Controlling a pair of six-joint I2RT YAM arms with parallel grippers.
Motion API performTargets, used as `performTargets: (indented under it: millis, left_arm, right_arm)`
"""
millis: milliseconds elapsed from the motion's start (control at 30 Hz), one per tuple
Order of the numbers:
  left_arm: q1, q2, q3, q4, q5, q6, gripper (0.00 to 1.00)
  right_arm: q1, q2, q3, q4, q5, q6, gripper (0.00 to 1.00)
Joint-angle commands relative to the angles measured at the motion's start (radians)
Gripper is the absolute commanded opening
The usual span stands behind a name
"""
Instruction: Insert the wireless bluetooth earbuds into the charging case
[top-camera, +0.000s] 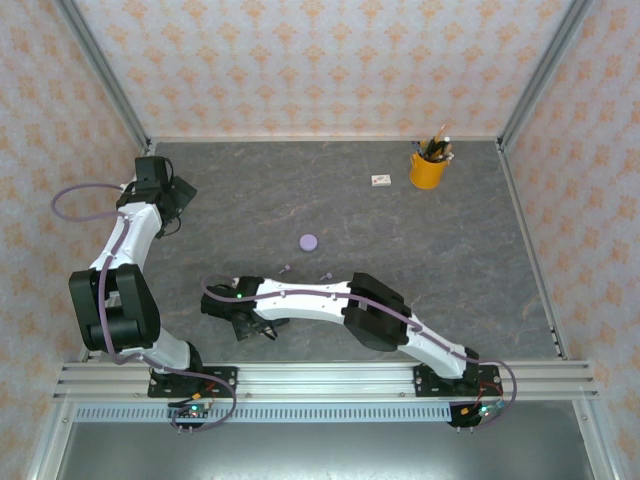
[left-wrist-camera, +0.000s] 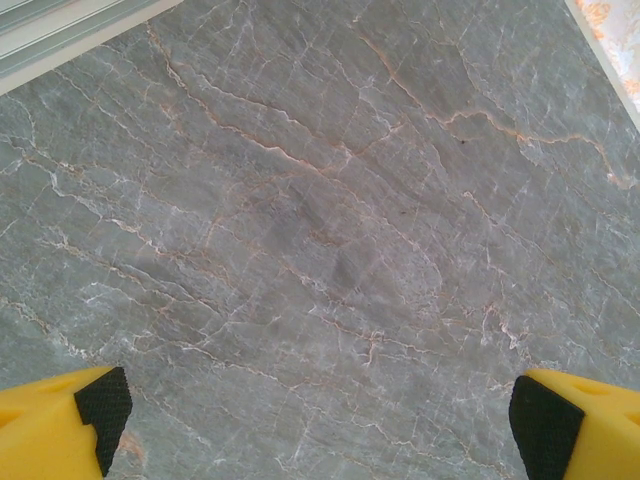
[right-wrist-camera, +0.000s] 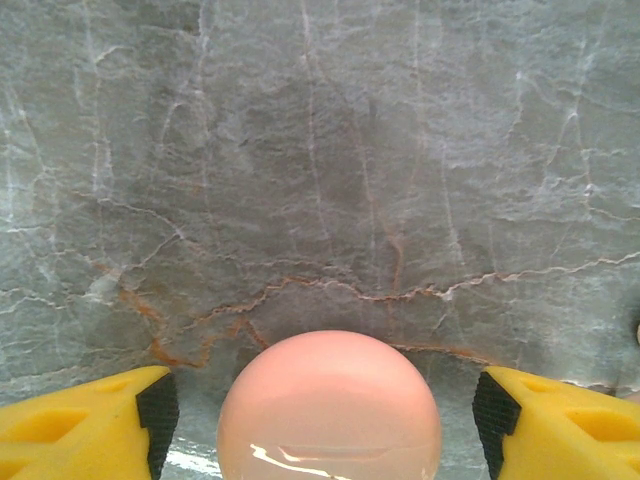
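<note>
Right claw: the right gripper (right-wrist-camera: 325, 415) is low over the near left part of the table (top-camera: 450, 260), jaws wide, one pad on each side of the pink case (right-wrist-camera: 330, 400). There is a small gap on both sides, so nothing is held.
Step in hand: probably taking hold of the pink case.
Doing it well: centre the dome between the pads and close evenly on its widest part. The shell looks smooth and glossy, so a squeeze that is too high or lopsided could make it slip out.
Earbuds: two lilac earbuds (top-camera: 285, 268) (top-camera: 326, 275) lie loose just beyond the right arm, apart from each other.
Lilac case (top-camera: 308, 241): a flat disc, farther out at mid-table.
Left claw: the left gripper (left-wrist-camera: 322, 412) is at the far left, fully spread and empty over bare table.
Far right: a pencil cup (top-camera: 428, 168) and a small white box (top-camera: 380, 180), well apart from the work.
</note>
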Motion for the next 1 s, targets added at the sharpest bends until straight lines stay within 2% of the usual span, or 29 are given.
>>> performTargets:
  millis: [0, 433, 967]
  left_arm:
    - [0.006, -0.005, 0.007, 0.026, 0.005, -0.001, 1.00]
    - [0.006, -0.007, 0.001, 0.036, 0.013, -0.004, 1.00]
    - [0.006, -0.021, -0.017, 0.046, 0.019, -0.012, 1.00]
  right_arm:
    - [0.003, 0.015, 0.017, -0.033, 0.011, 0.024, 0.77]
    - [0.004, 0.015, -0.016, -0.011, 0.002, 0.038, 0.74]
    - [0.003, 0.000, -0.068, 0.025, -0.011, 0.040, 0.57]
